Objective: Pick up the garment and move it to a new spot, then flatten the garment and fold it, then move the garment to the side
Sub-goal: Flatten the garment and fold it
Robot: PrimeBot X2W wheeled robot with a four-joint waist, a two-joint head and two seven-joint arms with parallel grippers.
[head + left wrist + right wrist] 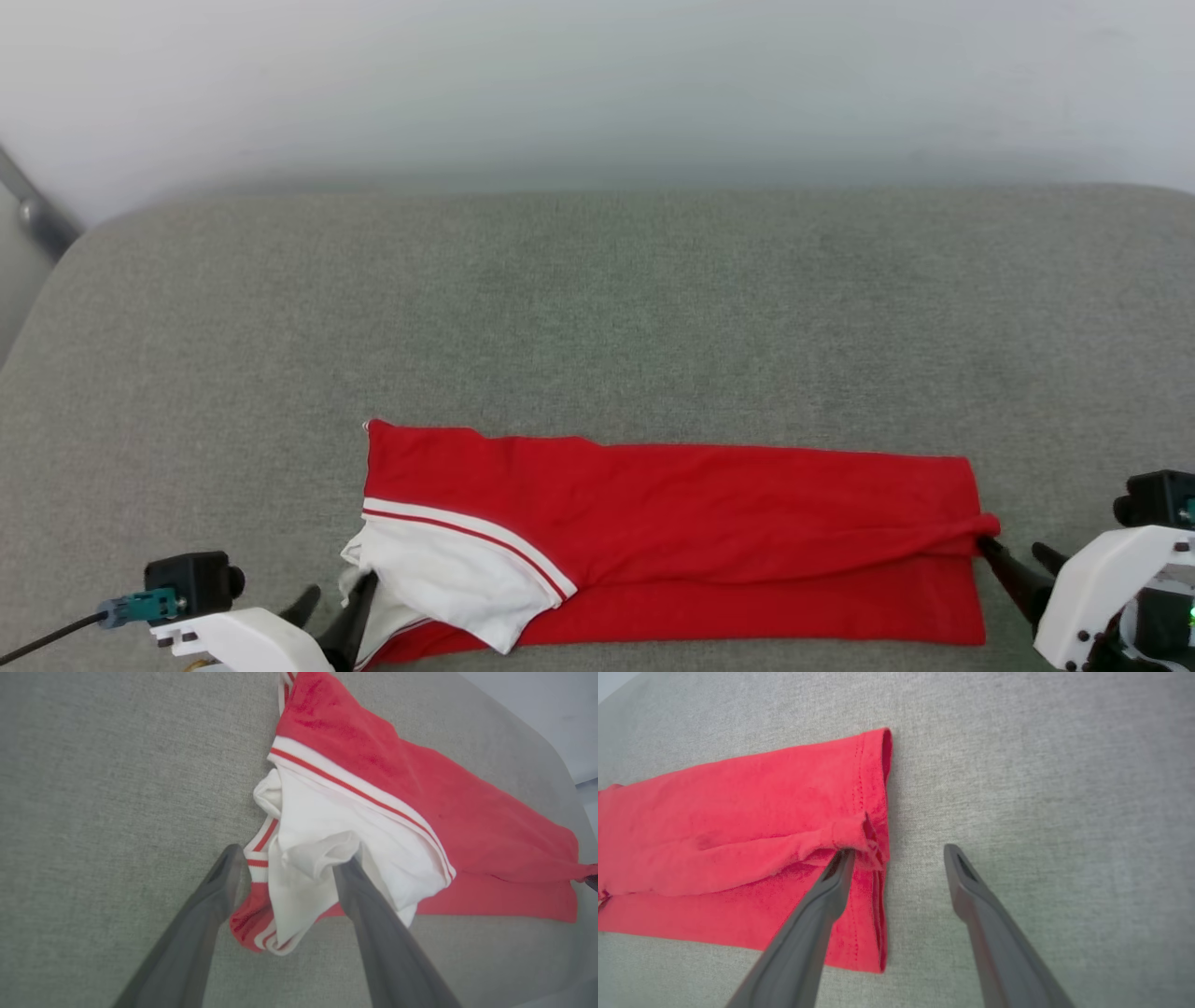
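Observation:
The garment (709, 523) lies folded into a long red band near the front edge of the grey cushion, plain red side up, its print hidden. A white sleeve (448, 574) with striped trim lies bunched at its left end. My left gripper (338, 597) is open at that end; in the left wrist view the left gripper (289, 863) straddles the white sleeve (327, 830), its right fingertip (348, 870) against the cloth. My right gripper (1013, 549) is open at the garment's right hem; in the right wrist view the right gripper (900, 854) has its left fingertip (843, 863) touching a raised crease of the garment (738, 812).
A grey fabric cushion (597, 308) spreads wide behind and to both sides of the garment. A pale wall (597, 84) rises behind it. A metal bar (37, 215) stands at the far left corner. The cushion's front edge is close below the garment.

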